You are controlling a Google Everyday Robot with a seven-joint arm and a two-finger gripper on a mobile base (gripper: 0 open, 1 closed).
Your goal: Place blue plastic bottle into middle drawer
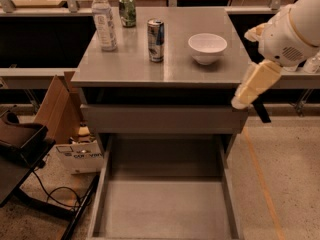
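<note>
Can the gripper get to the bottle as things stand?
Probably yes, from above: gripper hangs right of the cabinet, bottle stands back left; bowl and slim can stand between, nothing over them.

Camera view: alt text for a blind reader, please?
A blue plastic bottle stands back left on a cabinet, with two cans and a white bowl. The middle drawer is pulled open; the gripper hangs at the cabinet's right.
</note>
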